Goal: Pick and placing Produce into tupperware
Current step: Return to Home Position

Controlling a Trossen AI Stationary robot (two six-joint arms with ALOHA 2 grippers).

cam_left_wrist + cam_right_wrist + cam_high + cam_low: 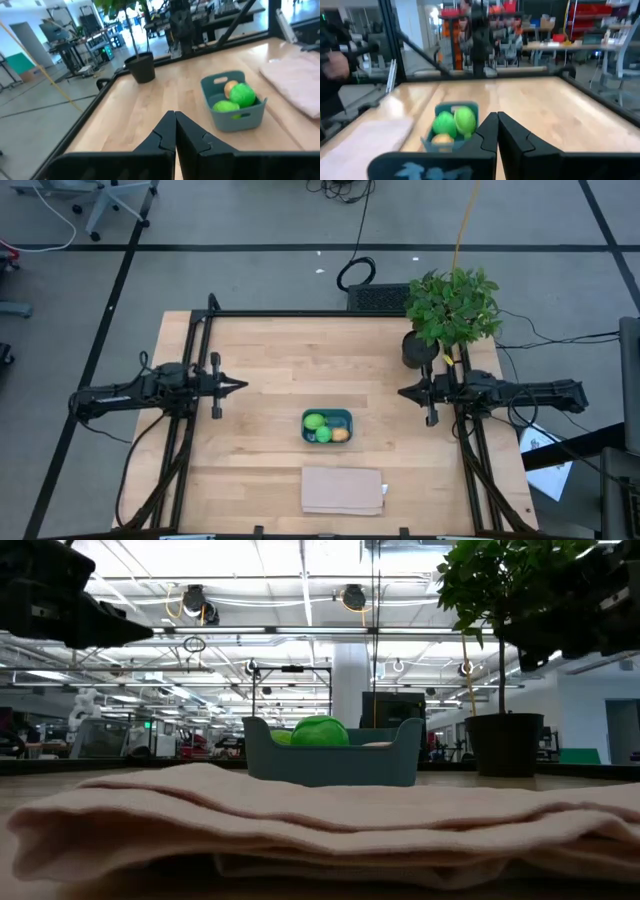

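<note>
"High view, left side first: how does the left hand (pixel 241 387) sit?"

"Its two fingers are pressed together to a point and grip nothing. The left wrist view shows the same, with the tips meeting and nothing between them. The arm lies stretched out level over the left part of the desk (pixel 270 350), pointing inward toward the middle."

"And the right hand (pixel 404 392)?"

"Mirror pose. Its fingers are closed tight on nothing, and the arm reaches in from the right side with its tip aimed at the left one. Both hands are well apart from each other and from the container. The low view has the arms up near its top corners, raised above the desk."

"Where is the tupperware (pixel 342 415)?"

"Between the two hands, a little nearer the front edge, flat on the wood. All three pieces lie inside: the lime-green piece (pixel 314 421), the bright green ball (pixel 323 435) just beside it, and the yellow-orange piece (pixel 340 434) next to the ball."

"Anything around it?"

"A folded tan cloth (pixel 342 490) lies just in front of the container, apart from it. A potted plant (pixel 452 305) stands toward the far right corner, close behind the right arm."
</note>
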